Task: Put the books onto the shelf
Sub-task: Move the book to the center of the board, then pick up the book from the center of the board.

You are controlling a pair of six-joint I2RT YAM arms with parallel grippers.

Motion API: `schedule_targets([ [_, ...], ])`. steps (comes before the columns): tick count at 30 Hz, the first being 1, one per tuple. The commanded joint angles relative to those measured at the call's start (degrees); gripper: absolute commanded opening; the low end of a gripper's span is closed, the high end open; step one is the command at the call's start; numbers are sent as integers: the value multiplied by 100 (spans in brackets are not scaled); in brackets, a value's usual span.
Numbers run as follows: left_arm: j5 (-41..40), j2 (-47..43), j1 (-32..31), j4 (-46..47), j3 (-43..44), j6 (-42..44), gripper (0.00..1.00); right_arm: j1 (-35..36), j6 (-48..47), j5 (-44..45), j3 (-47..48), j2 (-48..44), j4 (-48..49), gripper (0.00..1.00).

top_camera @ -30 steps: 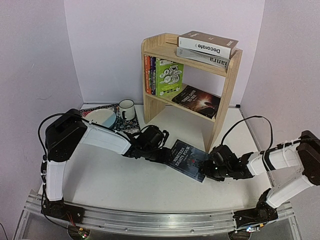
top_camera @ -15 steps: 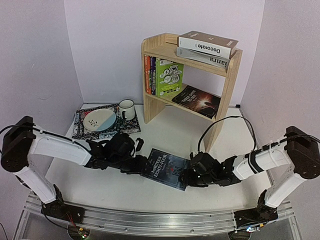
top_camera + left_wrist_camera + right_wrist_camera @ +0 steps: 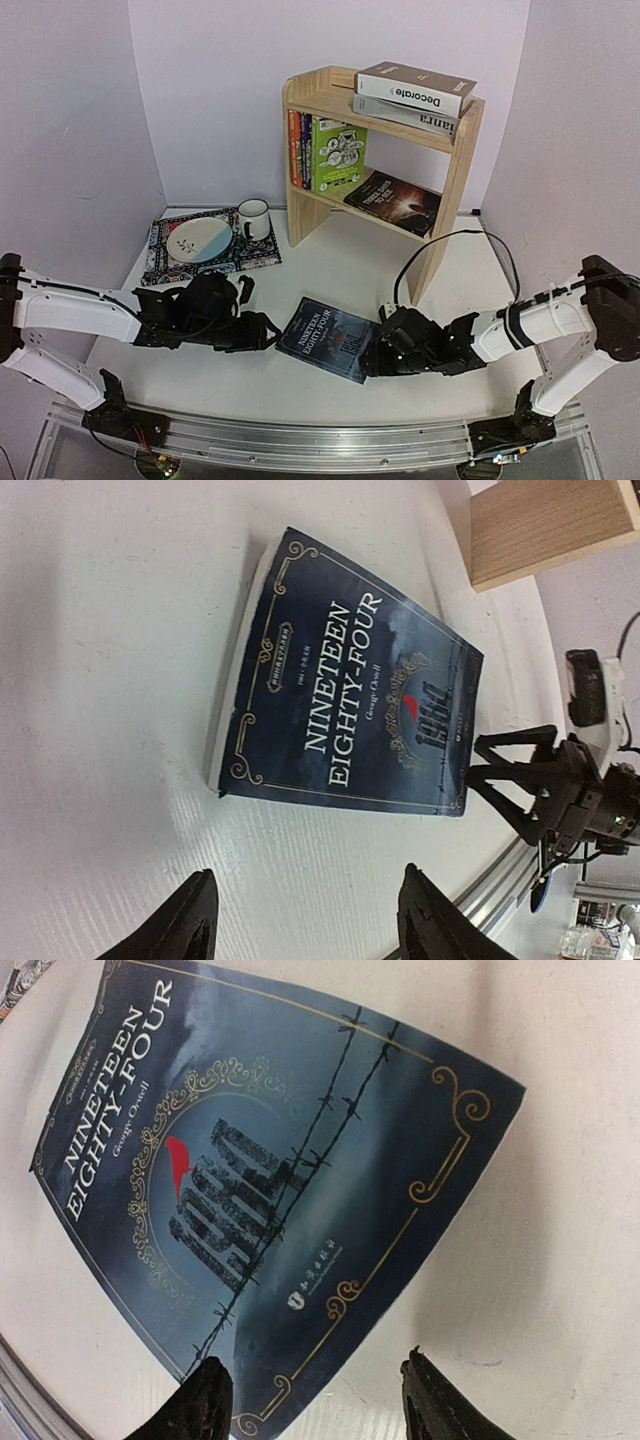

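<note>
Pincers on both arms stand released: the left pincer (image 3: 305,905) has nothing between its fingers just left of the dark blue "Nineteen Eighty-Four" (image 3: 328,338), and the right pincer (image 3: 312,1385) gapes at the book's right corner without clasping it. That book lies flat, cover up, on the near desk (image 3: 330,250), well apart from the pine shelf (image 3: 455,170) at the back. Lying flat on the pale top, it offers little edge to pinch, so closing fingers may skid it away or crease its cover. At the far left a mug (image 3: 253,218) and plate (image 3: 200,240) sit on a placemat (image 3: 162,262); lilac walls (image 3: 210,90) close the corner.
</note>
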Motion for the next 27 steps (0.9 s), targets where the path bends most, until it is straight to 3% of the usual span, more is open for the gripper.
schedule_targets([
  [1,67,316,231,-7,254,143,63,124,-636,537,226,-483,-826,58],
  [10,850,963,610,294,576,423,63,389,-2430,350,1015,-304,-1447,55],
  [17,1112,1232,654,320,740,455,62,328,-2696,463,1628,341,-1818,53],
  [27,1156,1141,655,348,514,357,63,-50,-2953,471,1883,525,-1892,54],
])
